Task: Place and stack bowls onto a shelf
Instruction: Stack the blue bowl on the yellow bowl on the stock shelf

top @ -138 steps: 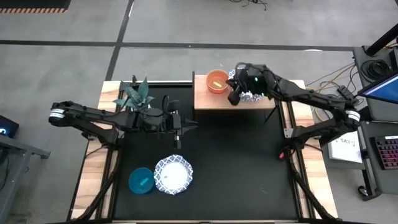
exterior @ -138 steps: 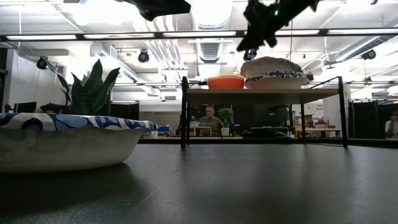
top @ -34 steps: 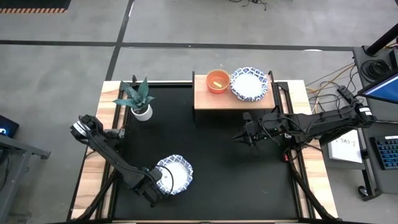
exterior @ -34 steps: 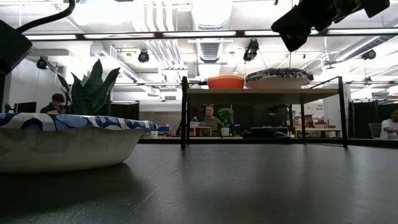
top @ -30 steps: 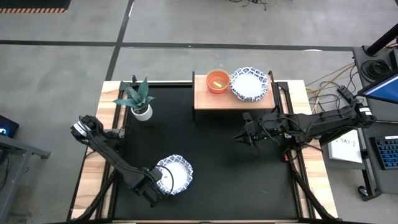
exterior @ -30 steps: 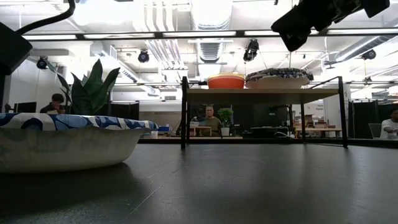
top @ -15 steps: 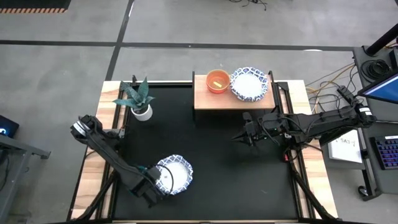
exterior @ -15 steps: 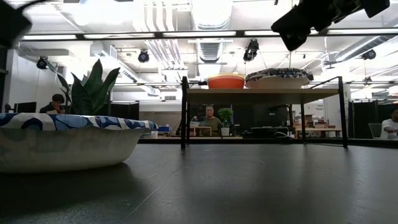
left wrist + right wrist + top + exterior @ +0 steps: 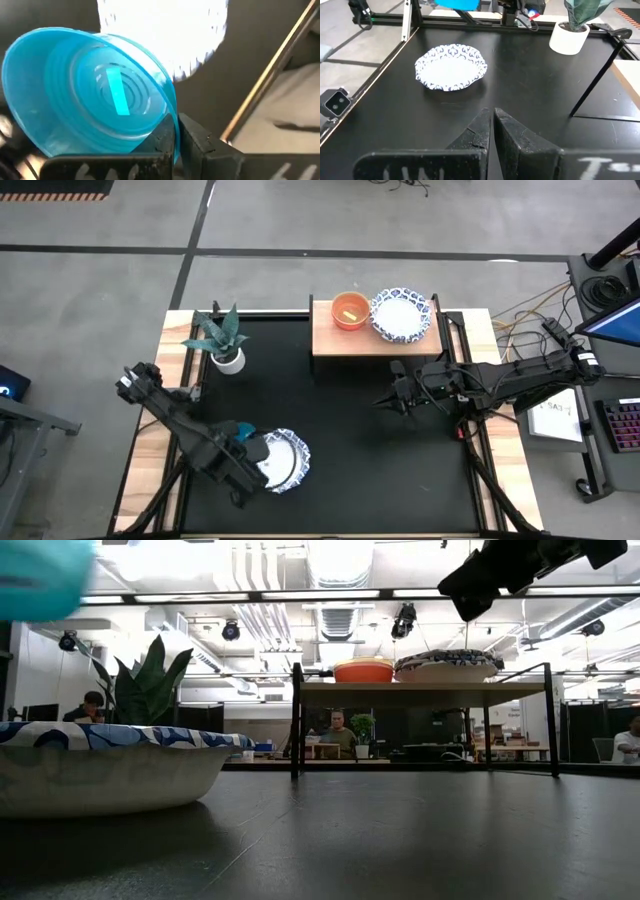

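My left gripper [image 9: 241, 442] hangs over the table's near left part, pointing down, shut on a teal bowl [image 9: 95, 100], which also shows at the low view's top left [image 9: 40, 575]. Below and beside it a white bowl with a blue patterned rim [image 9: 279, 461] rests on its base on the black tabletop. The light-wood shelf [image 9: 335, 340] at the far edge carries an orange-red bowl [image 9: 350, 310] and a white patterned bowl [image 9: 403, 315]. My right gripper [image 9: 384, 401] hovers shut in front of the shelf, holding nothing. My left gripper pinches the teal bowl's wall at its rim [image 9: 172, 117], one finger inside the bowl and one outside. The fingers come from above, pointing down. The bowl hangs tilted below them, lifted clear of the table, its hollow turned toward the wrist.
A white pot with a green spiky plant [image 9: 226, 358] stands at the far left. The shelf's thin dark legs [image 9: 296, 720] stand on the tabletop. Bare black tabletop [image 9: 370, 470] stretches between the white bowl and the shelf. People show in the room beyond.
My left gripper has risen from beside the white bowl and rolled at the wrist, drifting slightly toward the far edge. The teal bowl has come up with it, lifted clear of the table, and now shows at the low view's top left.
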You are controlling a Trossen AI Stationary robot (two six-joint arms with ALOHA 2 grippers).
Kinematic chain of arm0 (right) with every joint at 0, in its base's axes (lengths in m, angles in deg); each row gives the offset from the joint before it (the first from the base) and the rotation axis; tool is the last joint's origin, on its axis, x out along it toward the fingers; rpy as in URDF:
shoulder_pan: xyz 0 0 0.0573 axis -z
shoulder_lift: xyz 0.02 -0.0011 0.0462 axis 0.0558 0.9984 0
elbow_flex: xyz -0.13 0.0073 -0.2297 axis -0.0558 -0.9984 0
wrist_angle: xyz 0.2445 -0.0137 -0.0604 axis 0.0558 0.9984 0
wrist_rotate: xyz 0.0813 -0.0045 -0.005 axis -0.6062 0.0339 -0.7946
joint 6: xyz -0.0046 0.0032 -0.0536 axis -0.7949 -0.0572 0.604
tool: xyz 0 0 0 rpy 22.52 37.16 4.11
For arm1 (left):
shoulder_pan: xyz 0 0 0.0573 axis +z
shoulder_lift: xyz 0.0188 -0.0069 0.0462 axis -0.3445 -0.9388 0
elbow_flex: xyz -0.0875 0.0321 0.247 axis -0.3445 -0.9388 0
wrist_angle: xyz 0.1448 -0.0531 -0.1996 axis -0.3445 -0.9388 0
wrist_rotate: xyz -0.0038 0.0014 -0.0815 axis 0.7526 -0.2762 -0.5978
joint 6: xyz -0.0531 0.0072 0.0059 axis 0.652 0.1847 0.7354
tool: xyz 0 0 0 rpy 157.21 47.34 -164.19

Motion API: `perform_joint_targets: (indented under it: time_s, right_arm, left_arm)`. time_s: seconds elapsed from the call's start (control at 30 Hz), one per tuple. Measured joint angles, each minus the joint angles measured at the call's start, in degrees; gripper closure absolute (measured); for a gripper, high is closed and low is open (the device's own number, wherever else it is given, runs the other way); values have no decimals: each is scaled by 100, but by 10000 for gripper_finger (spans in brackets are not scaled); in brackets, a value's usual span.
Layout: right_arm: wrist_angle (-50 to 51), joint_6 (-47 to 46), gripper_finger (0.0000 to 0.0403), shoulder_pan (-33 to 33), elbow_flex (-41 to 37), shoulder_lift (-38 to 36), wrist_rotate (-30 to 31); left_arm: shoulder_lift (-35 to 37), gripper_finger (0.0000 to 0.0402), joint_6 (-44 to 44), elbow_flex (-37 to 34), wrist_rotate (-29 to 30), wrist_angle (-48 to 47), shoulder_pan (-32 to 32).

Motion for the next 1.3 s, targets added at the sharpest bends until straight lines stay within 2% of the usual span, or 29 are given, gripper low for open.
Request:
perform_joint_targets:
  time_s: [0.1,0.27,0.43,0.57,0.73,0.93,1.3]
  right_arm:
    - [32,103,390,0,0,0,-32]
    - [324,167,390,0,-4,0,-46]
    - [501,165,390,0,-9,-15,-46]
    - [506,204,390,0,-9,-110,-52]
    - [625,248,390,0,-9,-244,-57]
    - [654,244,390,0,-9,-278,-63]
    - [815,154,390,0,-35,-275,-63]
  left_arm:
    - [0,402,-817,242,472,-9,274]
    - [0,402,-2416,284,941,-77,985]
    - [-22,402,-4072,213,1883,-63,1811]
    - [-29,402,-5329,213,2311,353,2479]
    - [-33,402,-6588,213,2352,1311,3243]
    - [-35,402,-7931,213,2361,2387,3848]
    - [-101,401,-9561,202,2334,4889,4680]
